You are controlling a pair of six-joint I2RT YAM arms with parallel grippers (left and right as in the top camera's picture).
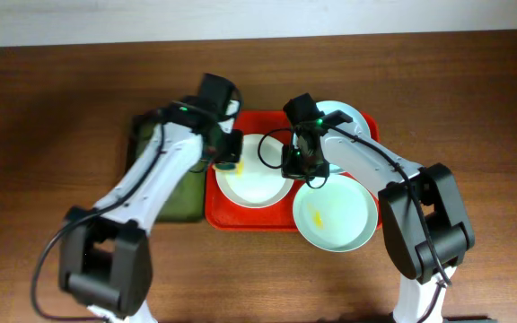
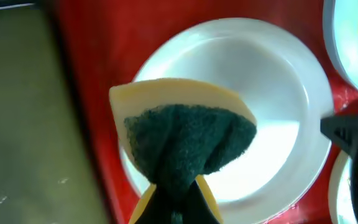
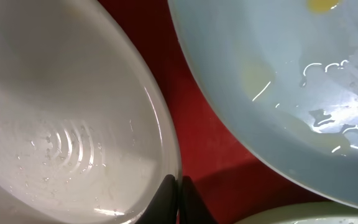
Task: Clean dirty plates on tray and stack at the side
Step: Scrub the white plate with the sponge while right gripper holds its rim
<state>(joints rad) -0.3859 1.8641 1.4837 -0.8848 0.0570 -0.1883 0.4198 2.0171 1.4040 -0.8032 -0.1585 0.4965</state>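
Note:
The red tray [image 1: 232,215] holds a white plate [image 1: 257,184] with two mint plates to its right: a front one [image 1: 339,220] with a yellow smear that overhangs the tray's front edge, and a rear one [image 1: 348,115]. My left gripper [image 1: 226,161] is shut on a yellow sponge with a green scouring face [image 2: 188,140], held over the white plate's [image 2: 272,81] left part. My right gripper [image 1: 300,167] is shut on the white plate's right rim [image 3: 166,140], with its fingertips [image 3: 178,186] pinching the edge. A mint plate [image 3: 278,93] with yellow smears lies just beyond.
A smaller dark green tray [image 1: 151,135] lies left of the red tray, under my left arm; it also shows in the left wrist view [image 2: 23,112]. The brown wooden table [image 1: 52,108] surrounds both trays. My two grippers are close together over the white plate.

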